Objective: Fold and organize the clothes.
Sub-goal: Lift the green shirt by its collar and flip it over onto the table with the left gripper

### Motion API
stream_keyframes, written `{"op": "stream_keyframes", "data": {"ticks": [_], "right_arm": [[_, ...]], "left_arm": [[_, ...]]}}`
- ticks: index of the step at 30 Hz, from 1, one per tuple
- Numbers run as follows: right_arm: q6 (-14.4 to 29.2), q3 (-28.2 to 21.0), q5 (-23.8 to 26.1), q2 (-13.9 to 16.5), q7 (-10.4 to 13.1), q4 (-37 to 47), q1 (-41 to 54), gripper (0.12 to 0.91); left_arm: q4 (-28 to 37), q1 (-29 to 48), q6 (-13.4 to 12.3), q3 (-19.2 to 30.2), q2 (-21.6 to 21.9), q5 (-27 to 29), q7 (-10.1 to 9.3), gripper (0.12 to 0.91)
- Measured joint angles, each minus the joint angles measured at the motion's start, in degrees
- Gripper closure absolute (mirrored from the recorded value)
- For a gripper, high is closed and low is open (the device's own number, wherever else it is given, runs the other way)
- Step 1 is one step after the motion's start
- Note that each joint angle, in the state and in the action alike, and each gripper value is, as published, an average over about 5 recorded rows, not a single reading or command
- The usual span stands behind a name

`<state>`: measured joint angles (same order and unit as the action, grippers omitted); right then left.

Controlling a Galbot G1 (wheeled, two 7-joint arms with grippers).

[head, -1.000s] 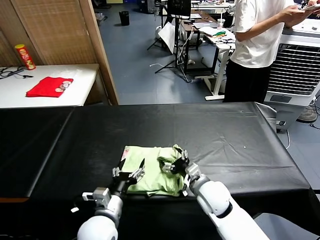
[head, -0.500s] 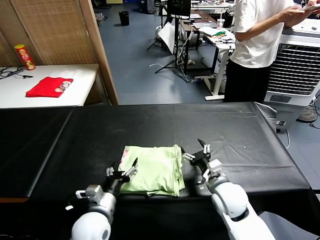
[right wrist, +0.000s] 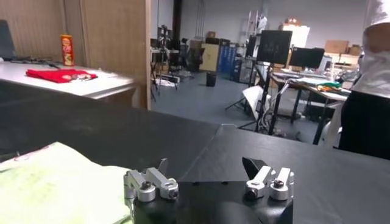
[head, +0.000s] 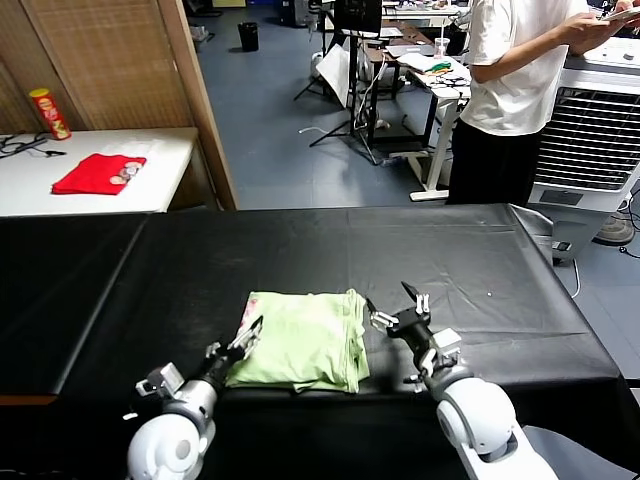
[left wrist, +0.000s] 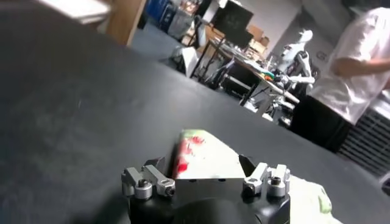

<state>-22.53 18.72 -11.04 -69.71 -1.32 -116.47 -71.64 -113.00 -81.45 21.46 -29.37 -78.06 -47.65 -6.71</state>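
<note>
both end effectors, left (head: 240, 343) and right (head: 400, 309), open, empty beside the folded shirt (head: 305, 340) near the counter's (head: 180, 260) front edge; a careless nudge could unfold it.

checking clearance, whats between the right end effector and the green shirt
Only bare black table cover, in the head view: the open right end effector hangs just beside the folded shirt, apart from it.

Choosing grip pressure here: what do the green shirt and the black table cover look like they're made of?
Shirt: thin, soft matte fabric, probably cotton; its folded edges slump and wrinkle. Table cover: black sheet with a faint sheen, perhaps coated cloth or vinyl; it lies in long creases.
</note>
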Motion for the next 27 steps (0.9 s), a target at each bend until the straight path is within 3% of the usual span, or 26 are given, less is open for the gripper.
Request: {"op": "stream_keyframes", "data": {"ticks": [2, 5, 11, 15, 21, 27], "right_arm": [[0.1, 0.1, 0.0, -0.1, 0.0, -0.2, -0.2, 0.227], [0.3, 0.3, 0.0, -0.2, -0.1, -0.5, -0.5, 0.227], [0.6, 0.6, 0.3, -0.6, -0.1, -0.7, -1.0, 0.227], [0.6, 0.9, 0.7, -0.9, 0.0, -1.0, -1.4, 0.227], [0.9, 1.8, 2.4, -1.3, 0.4, -0.9, -2.3, 0.227], [0.9, 1.6, 3.2, -1.9, 0.7, -0.6, -2.7, 0.227]], "left_arm": [[0.4, 0.0, 0.1, -0.2, -0.1, -1.5, -0.2, 0.244], [0.9, 0.1, 0.3, -0.6, -0.3, -3.2, -0.59, 0.329], [0.7, -0.2, 0.4, -0.8, -0.5, -3.9, -1.15, 0.651], [-0.2, 0.0, 0.2, -1.1, -0.4, -0.1, -1.18, 0.854], [-1.0, 1.1, -0.7, -2.6, 2.3, 12.4, -0.16, 0.898], [-0.6, 0.7, -1.6, -6.0, 9.3, 23.7, 1.56, 0.899]]}}
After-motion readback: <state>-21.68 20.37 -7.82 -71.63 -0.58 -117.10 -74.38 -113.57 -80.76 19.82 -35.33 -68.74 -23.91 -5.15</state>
